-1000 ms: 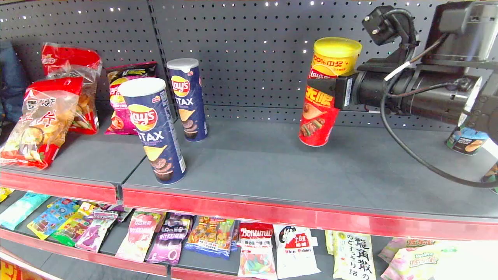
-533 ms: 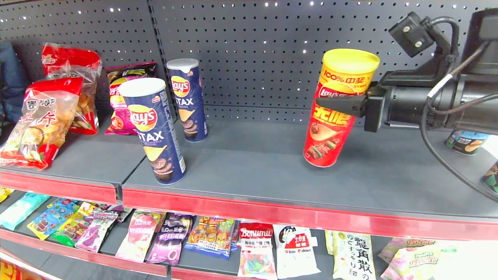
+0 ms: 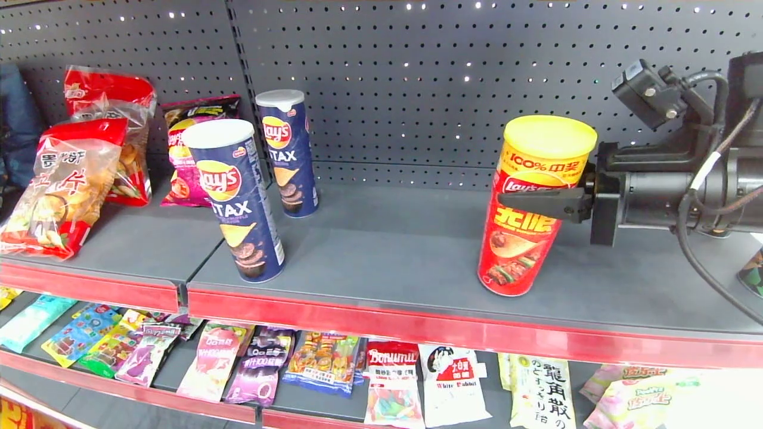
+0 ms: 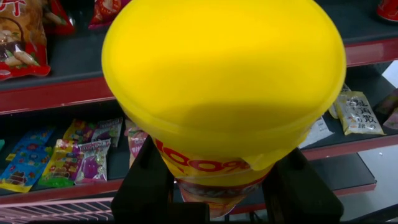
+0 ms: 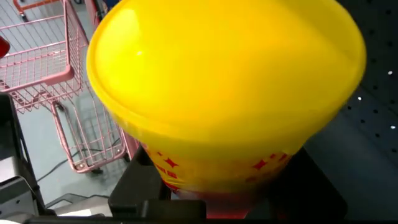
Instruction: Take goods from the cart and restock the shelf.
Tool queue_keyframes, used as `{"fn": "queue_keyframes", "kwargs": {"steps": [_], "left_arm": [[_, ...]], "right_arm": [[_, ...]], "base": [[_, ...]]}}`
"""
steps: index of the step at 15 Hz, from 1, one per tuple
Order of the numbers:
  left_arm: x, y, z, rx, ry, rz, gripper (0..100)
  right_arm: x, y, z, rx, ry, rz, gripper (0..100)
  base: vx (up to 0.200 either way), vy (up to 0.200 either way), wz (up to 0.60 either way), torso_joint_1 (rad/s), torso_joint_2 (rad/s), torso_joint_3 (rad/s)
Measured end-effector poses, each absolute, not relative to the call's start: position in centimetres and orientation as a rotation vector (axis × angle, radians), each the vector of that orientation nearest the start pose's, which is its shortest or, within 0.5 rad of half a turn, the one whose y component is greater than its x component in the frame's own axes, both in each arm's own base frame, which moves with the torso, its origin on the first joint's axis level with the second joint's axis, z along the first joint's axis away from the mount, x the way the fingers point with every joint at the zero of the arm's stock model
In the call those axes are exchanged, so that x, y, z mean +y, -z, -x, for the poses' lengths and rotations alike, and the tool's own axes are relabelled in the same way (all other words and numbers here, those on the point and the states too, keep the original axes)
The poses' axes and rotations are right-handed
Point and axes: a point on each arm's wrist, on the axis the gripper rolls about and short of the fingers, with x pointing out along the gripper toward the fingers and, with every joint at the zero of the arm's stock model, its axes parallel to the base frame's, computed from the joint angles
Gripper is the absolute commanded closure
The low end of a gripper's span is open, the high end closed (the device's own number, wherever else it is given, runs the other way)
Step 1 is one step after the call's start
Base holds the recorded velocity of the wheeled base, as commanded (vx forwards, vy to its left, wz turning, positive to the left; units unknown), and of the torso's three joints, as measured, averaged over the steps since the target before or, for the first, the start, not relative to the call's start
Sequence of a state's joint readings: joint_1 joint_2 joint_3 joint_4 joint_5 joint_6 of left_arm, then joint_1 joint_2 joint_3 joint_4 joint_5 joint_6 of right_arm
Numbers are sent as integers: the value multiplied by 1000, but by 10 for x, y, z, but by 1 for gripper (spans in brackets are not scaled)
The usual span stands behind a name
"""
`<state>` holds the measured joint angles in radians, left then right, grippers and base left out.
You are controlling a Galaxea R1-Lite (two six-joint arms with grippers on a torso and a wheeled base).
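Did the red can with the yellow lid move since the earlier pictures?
Yes. The red can, in the right hand, moved rightward and nearer the shelf's red front edge.

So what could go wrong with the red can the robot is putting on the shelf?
1. The red can leans, and its base is close to the front lip of the shelf. If the right gripper opens now, the can could topple off the front.
2. The grip sits high, just under the yellow lid, so the base might swing or slip when it is set down.
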<state>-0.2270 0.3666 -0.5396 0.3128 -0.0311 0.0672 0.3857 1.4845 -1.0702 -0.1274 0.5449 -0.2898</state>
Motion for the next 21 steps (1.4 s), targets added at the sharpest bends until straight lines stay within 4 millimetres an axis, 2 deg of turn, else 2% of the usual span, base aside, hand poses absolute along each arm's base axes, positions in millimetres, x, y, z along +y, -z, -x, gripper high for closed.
{"fn": "queue_keyframes", "kwargs": {"steps": [12, 21], "left_arm": [[3, -197, 17, 142, 266, -92, 100], [3, -195, 17, 149, 266, -93, 100]], "right_arm": [[113, -257, -234, 200, -995, 233, 100], [117, -257, -226, 232, -1006, 180, 100]], "base": [[0, 0, 0, 0, 0, 0], [0, 0, 0, 0, 0, 0]]}}
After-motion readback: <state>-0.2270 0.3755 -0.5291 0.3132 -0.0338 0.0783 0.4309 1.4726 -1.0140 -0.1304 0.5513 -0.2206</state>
